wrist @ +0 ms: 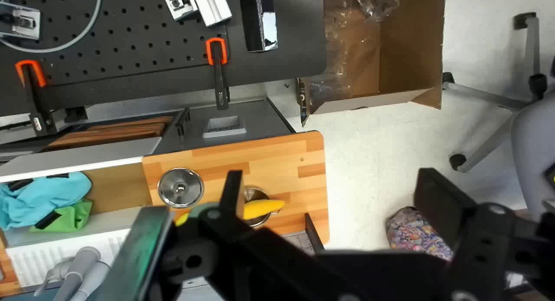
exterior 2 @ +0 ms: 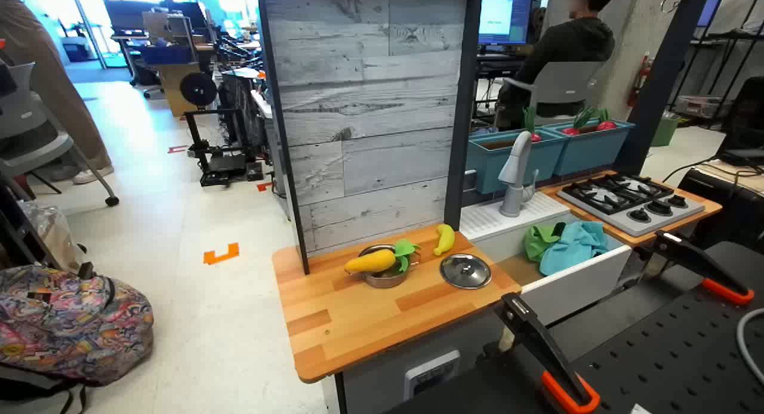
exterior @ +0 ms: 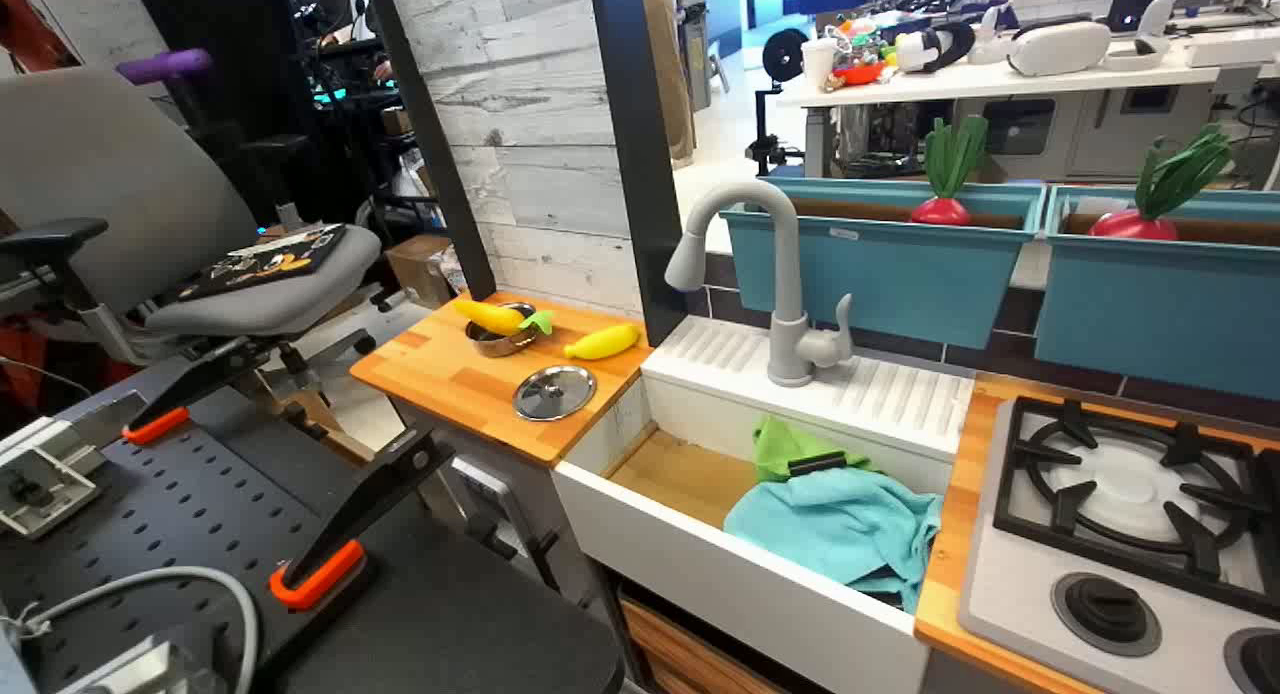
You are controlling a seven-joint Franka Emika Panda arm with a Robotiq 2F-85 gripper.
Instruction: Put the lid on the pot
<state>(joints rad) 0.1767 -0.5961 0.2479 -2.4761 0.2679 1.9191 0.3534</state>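
Lid flat, round, knob upward

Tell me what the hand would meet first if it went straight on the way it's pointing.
Probably the butcher-block countertop, near its end: in the wrist view the open hand appears to straddle that edge, with floor beside it. Depth is unclear, so that's only a guess.
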